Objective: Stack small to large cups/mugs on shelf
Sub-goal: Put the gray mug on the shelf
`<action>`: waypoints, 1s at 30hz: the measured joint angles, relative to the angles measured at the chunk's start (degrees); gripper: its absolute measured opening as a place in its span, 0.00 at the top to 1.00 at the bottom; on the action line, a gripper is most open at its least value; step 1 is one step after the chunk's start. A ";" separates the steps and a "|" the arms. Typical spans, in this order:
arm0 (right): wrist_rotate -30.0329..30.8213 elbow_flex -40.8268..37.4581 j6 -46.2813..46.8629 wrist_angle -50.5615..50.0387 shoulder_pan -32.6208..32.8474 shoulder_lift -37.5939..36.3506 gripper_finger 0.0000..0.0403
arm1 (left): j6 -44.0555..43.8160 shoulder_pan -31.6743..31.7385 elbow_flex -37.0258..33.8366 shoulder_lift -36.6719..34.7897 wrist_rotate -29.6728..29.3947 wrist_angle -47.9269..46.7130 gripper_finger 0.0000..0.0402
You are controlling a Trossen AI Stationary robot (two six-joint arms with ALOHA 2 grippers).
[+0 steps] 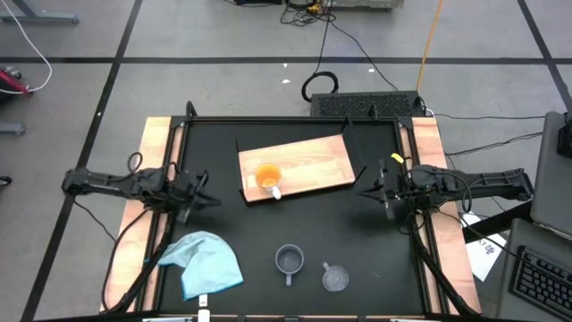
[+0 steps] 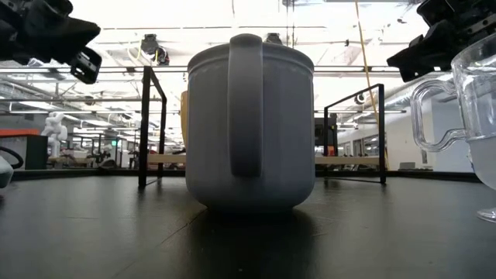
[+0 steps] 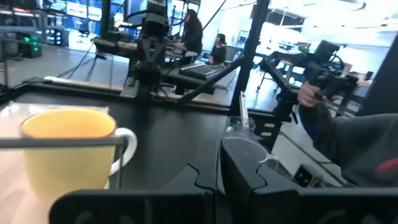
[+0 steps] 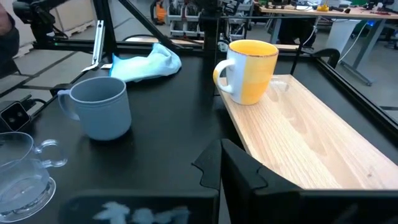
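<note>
The shelf [image 1: 298, 167], a light wooden board, lies at the table's middle, toward the far side. The orange cup [image 1: 268, 176] with a white handle stands upright on the board's left near corner; it also shows in the right wrist view [image 4: 254, 71]. The grey-blue cup [image 1: 289, 260] and the clear cup [image 1: 334, 278] stand upright on the black tabletop near the front edge. My left gripper [image 1: 204, 190] is shut and empty, left of the board. My right gripper [image 1: 368, 190] is shut and empty, right of the board.
A light blue cloth [image 1: 204, 262] lies crumpled at the front left. Black metal frames [image 2: 151, 128] stand at the board's ends. Wooden side rails [image 1: 159, 161] run along the table's left and right. A person [image 3: 354, 137] shows beyond the table in the left wrist view.
</note>
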 joint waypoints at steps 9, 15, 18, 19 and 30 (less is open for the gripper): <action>0.00 0.00 0.06 0.00 0.00 0.00 1.00 | -0.02 -4.81 0.02 14.30 0.04 19.73 0.95; 0.02 0.00 0.05 -0.02 -0.02 0.00 1.00 | -1.44 -6.35 1.88 22.16 -0.34 26.22 0.95; 0.01 0.00 0.07 -0.02 0.00 0.00 1.00 | -1.41 -7.15 4.58 26.45 -0.46 26.05 0.95; 0.01 0.00 0.06 -0.02 -0.01 0.00 1.00 | -0.87 -7.50 5.56 27.96 -0.52 26.03 0.95; 0.02 0.00 0.07 -0.02 0.00 0.00 1.00 | 6.53 -10.91 18.12 44.36 -5.44 27.48 0.95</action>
